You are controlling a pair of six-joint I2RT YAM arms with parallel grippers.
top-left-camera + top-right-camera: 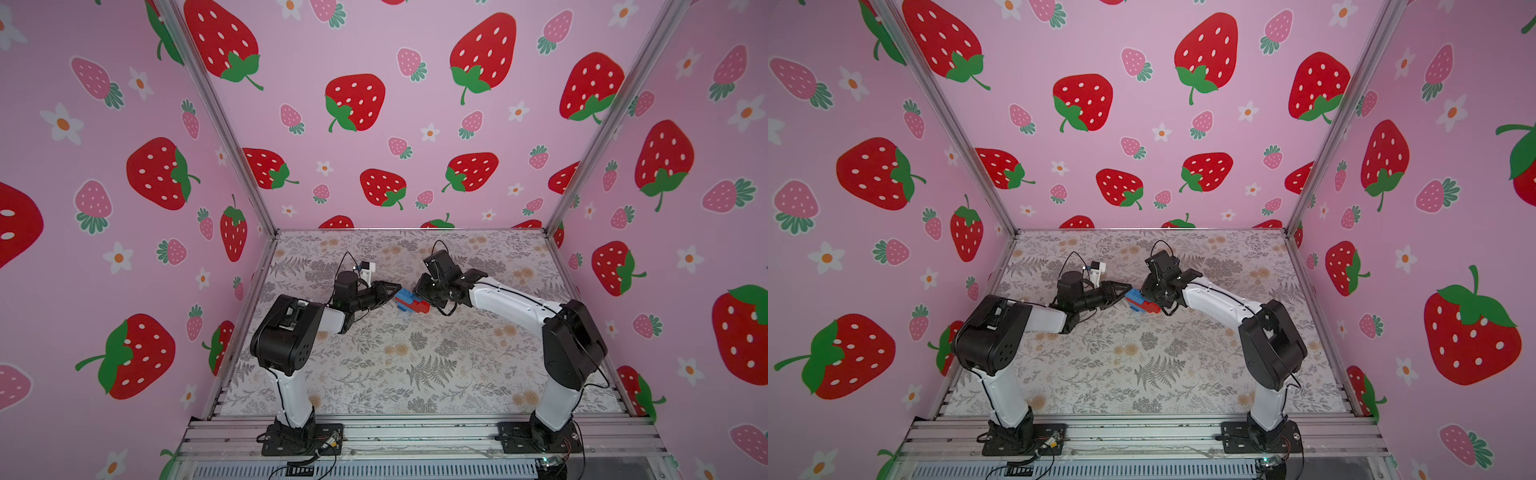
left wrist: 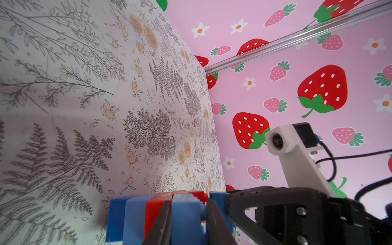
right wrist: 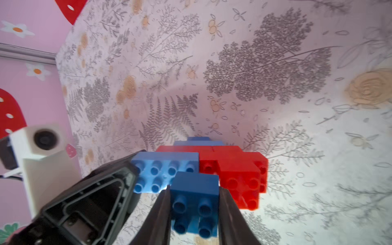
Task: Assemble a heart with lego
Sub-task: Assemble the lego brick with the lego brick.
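Left end effector (image 2: 188,201), right end effector (image 3: 194,187), both gripping one heart (image 1: 412,302)

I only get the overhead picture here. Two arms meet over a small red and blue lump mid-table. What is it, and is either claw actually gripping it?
Observer: The right wrist view shows it is the heart, made of joined red and blue bricks. The right gripper is shut on the dark blue brick at its front.
Visitor: And the other claw?
Observer: The left wrist view shows the left gripper shut on a blue brick of the same heart.
Visitor: Which way do the bumps face?
Observer: In the right wrist view the studs show nearly head-on.
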